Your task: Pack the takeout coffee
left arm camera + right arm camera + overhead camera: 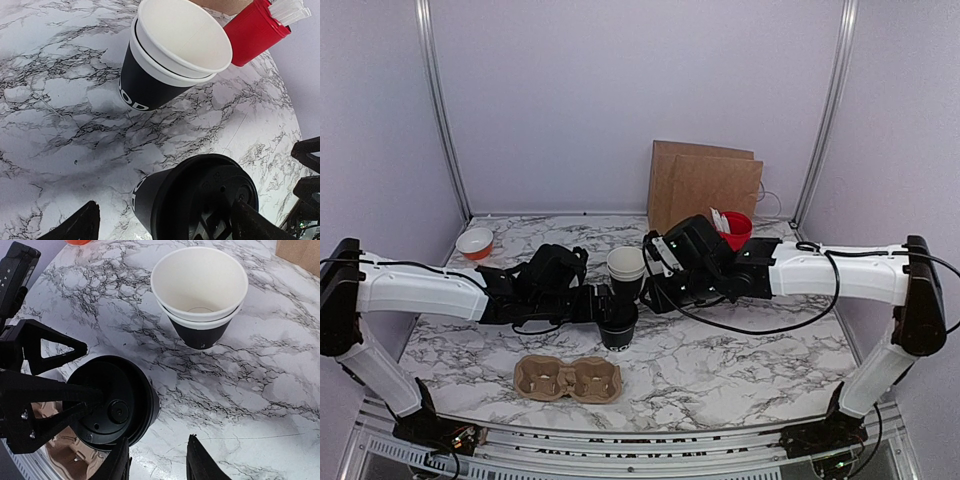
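Coffee cup [618, 326] in black, capped with a black lid [114, 406], standing at the middle of the marble table [750, 365], just behind a cardboard carrier [568, 379] lying near the front edge with its wells facing up.

Angling in from the left at the same depth, left gripper [165, 212] open at the capped cup, fingers [75, 227] spreading wide, one over its lid and the other out beside it; opening enough to be showing a strip of marble between one finger and the cup wall in the wrist view, contact on the other side being too hidden to call.

Angling in from the right, right gripper [157, 462] hanging just beside the capped cup, jaws standing apart over bare marble and gripping nothing.

Just behind the capped cup and apart from it, second black cup [145, 80] standing upright and carrying white lettering on its side, cream cup [185, 35] nesting inside it with its rim riding a little higher.

Farther back on the left, sitting near the rear edge, small orange-and-white bowl [475, 243]. Farther back on the right, red cup [740, 235] holding white utensils [719, 219]. Standing at the very back against the wall [570, 100], flat brown paper bag [705, 185], just behind the red cup.
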You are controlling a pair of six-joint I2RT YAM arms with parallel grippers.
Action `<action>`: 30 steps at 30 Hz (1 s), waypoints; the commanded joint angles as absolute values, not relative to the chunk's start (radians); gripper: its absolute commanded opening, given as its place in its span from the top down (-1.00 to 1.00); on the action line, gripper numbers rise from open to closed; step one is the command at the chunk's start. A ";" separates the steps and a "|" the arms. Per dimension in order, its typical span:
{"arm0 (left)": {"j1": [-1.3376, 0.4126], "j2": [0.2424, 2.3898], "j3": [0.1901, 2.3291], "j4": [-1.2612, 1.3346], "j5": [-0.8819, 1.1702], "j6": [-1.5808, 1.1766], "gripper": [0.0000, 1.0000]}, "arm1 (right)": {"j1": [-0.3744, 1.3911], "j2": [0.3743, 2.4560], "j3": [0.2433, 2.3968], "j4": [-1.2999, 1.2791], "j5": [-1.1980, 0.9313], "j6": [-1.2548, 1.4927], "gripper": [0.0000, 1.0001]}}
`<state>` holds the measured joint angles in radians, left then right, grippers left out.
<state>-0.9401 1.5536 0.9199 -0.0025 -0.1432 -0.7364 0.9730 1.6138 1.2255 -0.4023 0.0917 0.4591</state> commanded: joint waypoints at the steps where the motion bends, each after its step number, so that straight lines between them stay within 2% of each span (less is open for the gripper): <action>1: -0.945 1.568 0.913 -0.021 -0.146 -0.737 -0.83 | 0.982 1.597 1.162 -0.336 0.064 0.494 0.23; 8: -0.944 1.577 0.913 -0.019 -0.144 -0.744 -0.83 | 0.985 1.697 1.017 -0.215 -0.017 0.552 0.26; 15: -0.945 1.577 0.913 -0.020 -0.143 -0.739 -0.82 | 0.980 1.616 1.059 -0.275 0.094 0.543 0.26; 23: -0.945 1.569 0.907 -0.020 -0.148 -0.743 -0.82 | 0.997 1.594 1.169 -0.257 0.081 0.507 0.25; 30: -0.945 1.569 0.904 -0.022 -0.149 -0.741 -0.82 | 0.996 1.664 1.098 -0.193 0.050 0.532 0.26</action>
